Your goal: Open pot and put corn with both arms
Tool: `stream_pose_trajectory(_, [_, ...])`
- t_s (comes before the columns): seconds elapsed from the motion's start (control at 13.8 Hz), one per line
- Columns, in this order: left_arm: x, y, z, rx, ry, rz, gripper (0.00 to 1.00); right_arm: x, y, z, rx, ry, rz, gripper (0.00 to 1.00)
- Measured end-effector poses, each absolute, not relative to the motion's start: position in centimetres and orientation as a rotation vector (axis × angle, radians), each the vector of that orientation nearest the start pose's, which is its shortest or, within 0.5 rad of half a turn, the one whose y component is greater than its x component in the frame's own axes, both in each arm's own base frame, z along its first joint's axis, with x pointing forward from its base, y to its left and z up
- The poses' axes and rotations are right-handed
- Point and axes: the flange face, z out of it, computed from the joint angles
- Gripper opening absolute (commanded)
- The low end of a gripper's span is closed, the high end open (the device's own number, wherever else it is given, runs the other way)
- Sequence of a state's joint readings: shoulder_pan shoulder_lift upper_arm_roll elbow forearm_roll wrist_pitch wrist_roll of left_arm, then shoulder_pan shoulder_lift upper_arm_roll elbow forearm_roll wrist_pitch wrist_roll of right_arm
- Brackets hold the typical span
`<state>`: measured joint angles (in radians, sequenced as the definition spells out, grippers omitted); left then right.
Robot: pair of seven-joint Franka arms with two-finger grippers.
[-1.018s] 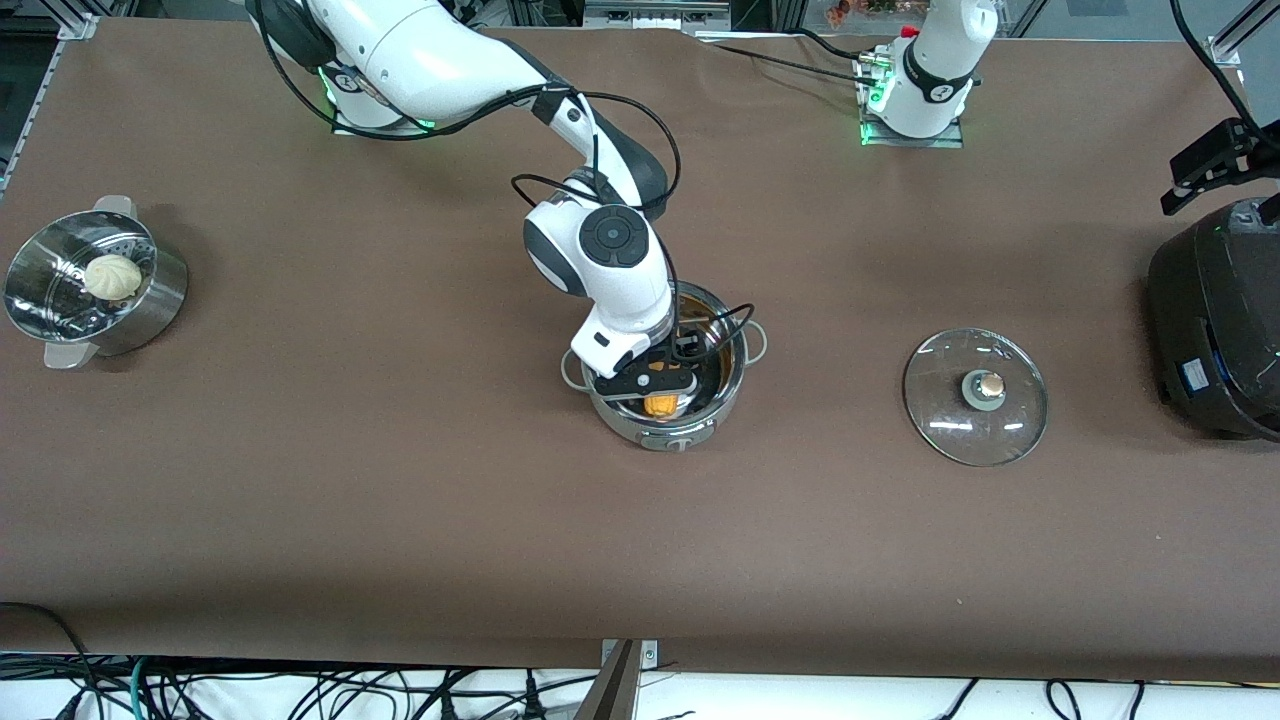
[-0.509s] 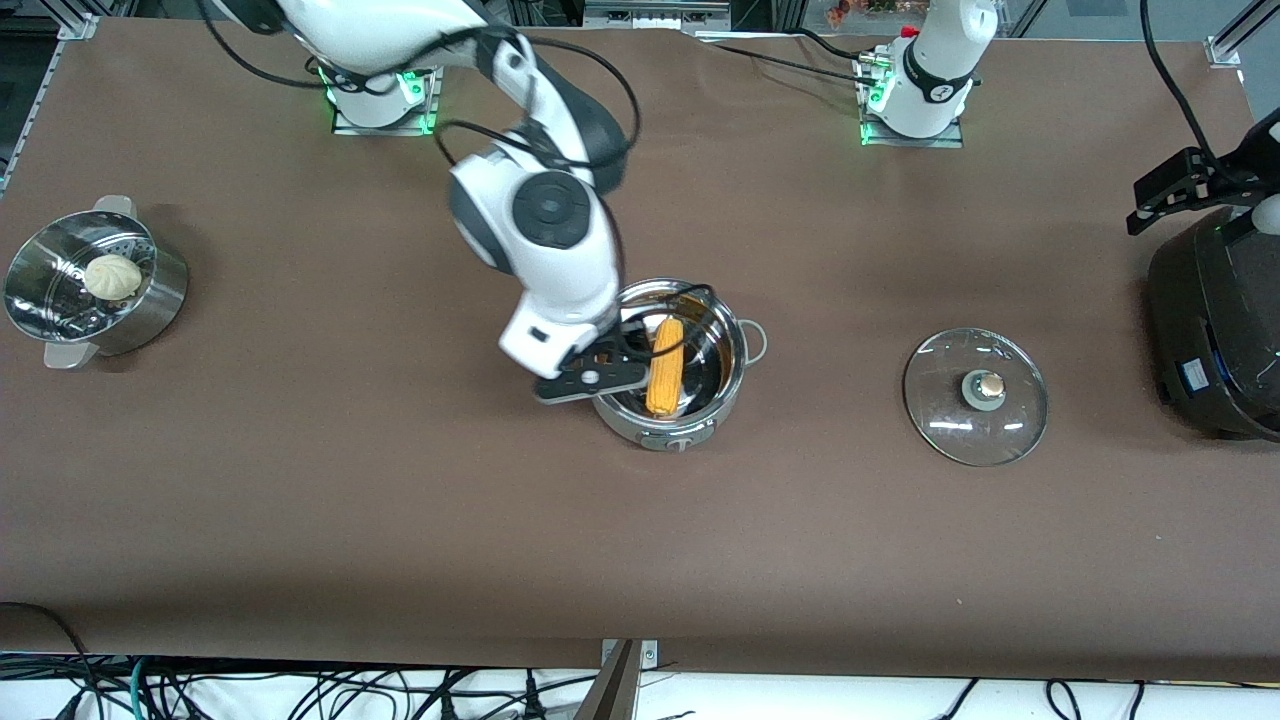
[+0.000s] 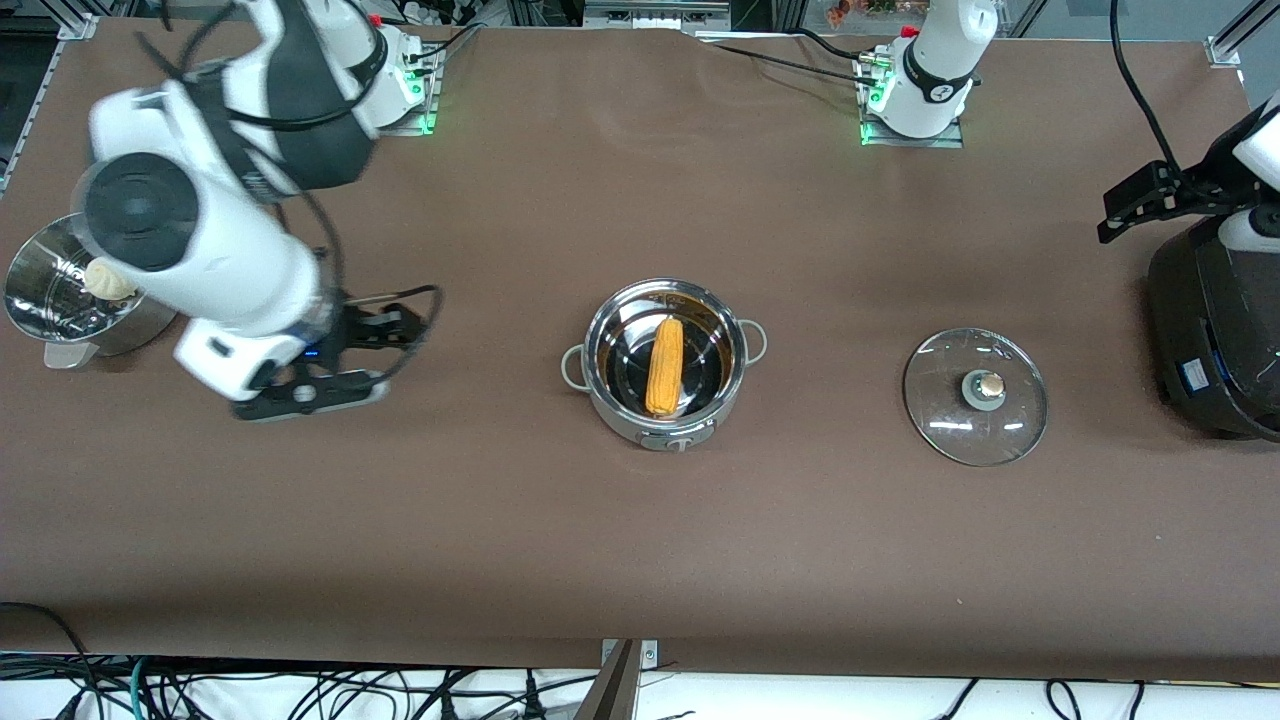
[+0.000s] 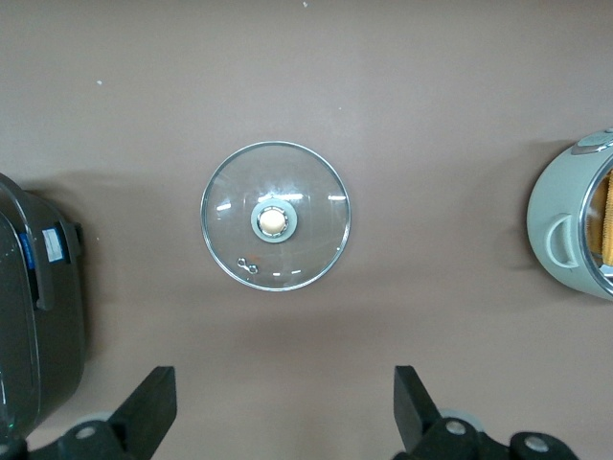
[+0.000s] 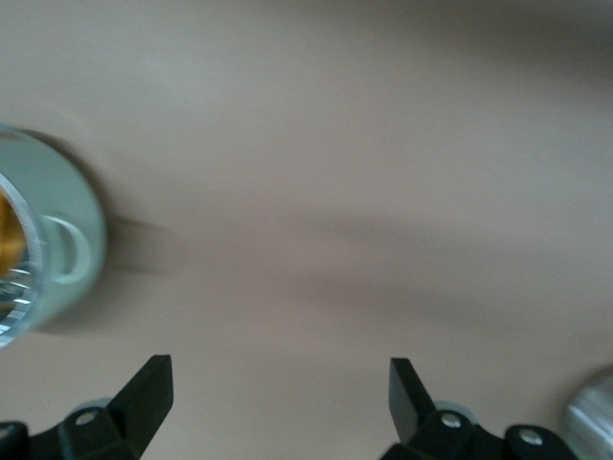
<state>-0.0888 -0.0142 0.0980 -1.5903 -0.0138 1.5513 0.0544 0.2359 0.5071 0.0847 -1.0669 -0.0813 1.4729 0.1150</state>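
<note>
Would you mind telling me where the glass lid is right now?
In the front view the glass lid lies flat on the table, between the pot holding the corn and the black cooker, toward the left arm's end.

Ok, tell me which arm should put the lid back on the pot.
Left. The left claw, open, hangs by the cooker near the lid; the right claw, open, is over the table near the steamer.

Right pincer (image 5: 278, 407) agape over bare table (image 5: 335, 192), pot (image 5: 53, 254) at edge
</note>
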Motion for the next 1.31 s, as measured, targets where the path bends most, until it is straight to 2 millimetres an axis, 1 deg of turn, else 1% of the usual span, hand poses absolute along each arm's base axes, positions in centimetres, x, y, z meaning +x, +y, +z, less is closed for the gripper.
stream_pose_trajectory(0.15, [55.0,0.4,61.8,-3.158,0.069,0.048,1.0,66.2,14.4,54.8,-3.213,-0.309,0.168,1.0])
stream_pose_trajectory(0.22, [55.0,0.4,61.8,-3.158,0.07,0.049,1.0,66.3,11.7,55.2,-3.212,-0.267,0.174,1.0])
stream_pose_trajectory(0.29, [55.0,0.3,61.8,-3.159,0.072,0.048,1.0,66.3,8.6,55.5,-3.174,-0.202,0.178,1.0])
stream_pose_trajectory(0.44, [55.0,0.2,61.8,-3.16,0.073,0.047,1.0,65.7,2.2,56.0,-3.092,-0.093,0.123,1.0])
stream_pose_trajectory(0.51, [55.0,0.2,61.8,-3.16,0.071,0.047,1.0,64.9,0.1,56.2,-3.089,-0.065,0.103,1.0])
stream_pose_trajectory(0.58, [55.0,0.3,61.8,-3.16,0.067,0.048,1.0,63.9,-0.7,56.2,-3.092,-0.046,0.1,1.0])
stream_pose_trajectory(0.73, [55.0,0.5,61.7,-3.16,0.059,0.052,1.0,61.9,-0.8,56.2,-3.125,-0.049,0.121,1.0])
stream_pose_trajectory(0.8, [55.0,0.6,61.7,-3.16,0.057,0.054,1.0,60.9,-1.2,56.5,-3.14,-0.042,0.124,1.0])
stream_pose_trajectory(0.95, [55.0,0.7,61.6,-3.16,0.054,0.062,1.0,58.8,-2.4,58.0,-3.141,-0.01,0.1,1.0])
stream_pose_trajectory(1.02, [55.0,0.8,61.5,-3.16,0.052,0.068,1.0,57.6,-2.7,58.8,-3.139,-0.001,0.088,1.0])
stream_pose_trajectory(1.09, [54.9,0.8,61.5,-3.16,0.049,0.077,1.0,56.6,-2.7,59.3,-3.139,-0.001,0.083,1.0])
stream_pose_trajectory(1.16, [54.9,0.9,61.5,-3.16,0.047,0.084,1.0,55.8,-2.5,59.3,-3.137,-0.006,0.09,1.0])
stream_pose_trajectory(1.31, [54.8,1.0,61.5,-3.16,0.045,0.087,1.0,54.4,-2.0,58.8,-3.139,-0.021,0.112,1.0])
